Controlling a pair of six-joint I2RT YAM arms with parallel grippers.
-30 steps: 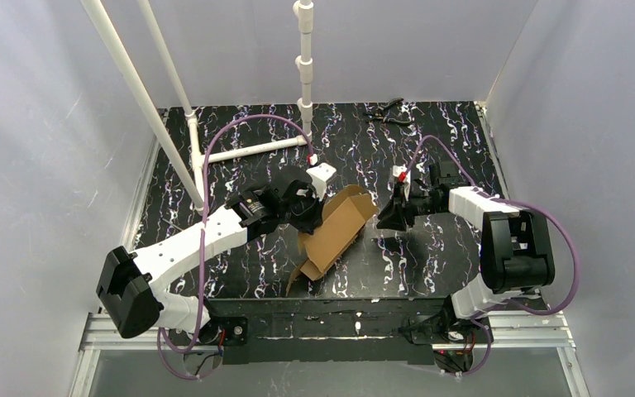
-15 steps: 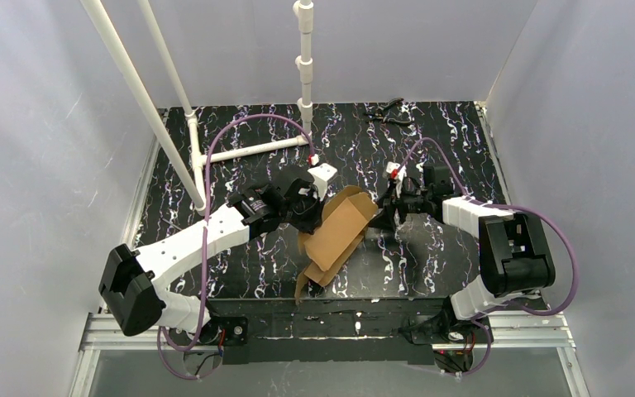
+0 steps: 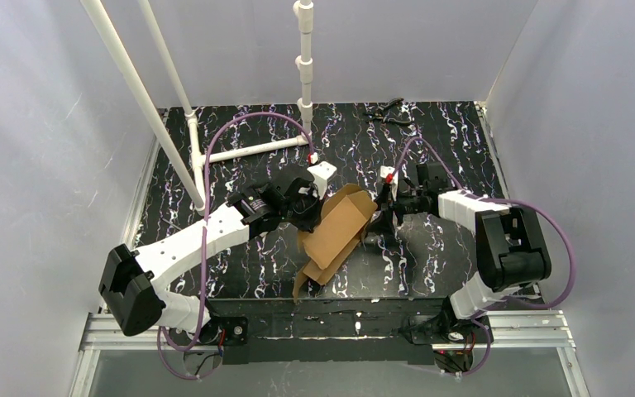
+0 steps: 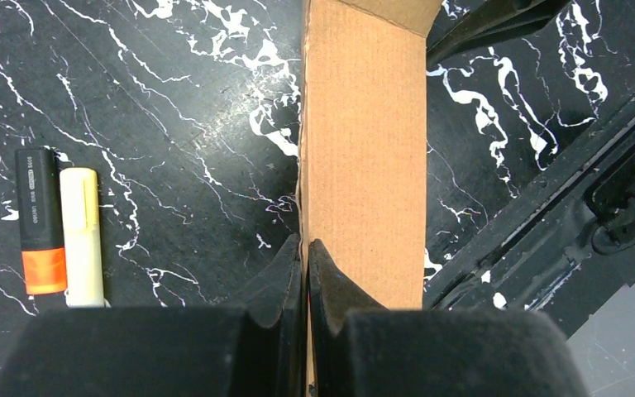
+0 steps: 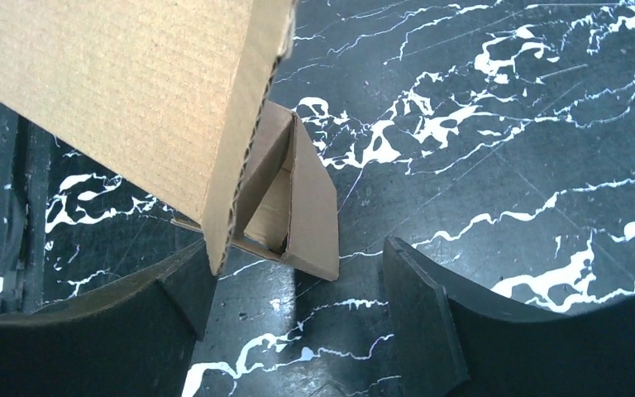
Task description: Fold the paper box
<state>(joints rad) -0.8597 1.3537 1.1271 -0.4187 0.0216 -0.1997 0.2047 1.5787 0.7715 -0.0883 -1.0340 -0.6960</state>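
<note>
The paper box, brown cardboard and partly folded, stands tilted in the middle of the table with loose flaps hanging toward the near edge. My left gripper is shut on its left wall; in the left wrist view the fingertips pinch the edge of the cardboard panel. My right gripper is open at the box's far right corner. In the right wrist view the box's lower corner rests just above my left finger, and a folded flap lies between the spread fingers.
An orange-tipped black marker and a pale yellow stick lie side by side on the table left of the box. White pipes stand at the back left. Black pliers lie at the far edge.
My right gripper has moved left up to the box's right corner. The box has tilted and shifted slightly toward the near edge in the left gripper's hold.
</note>
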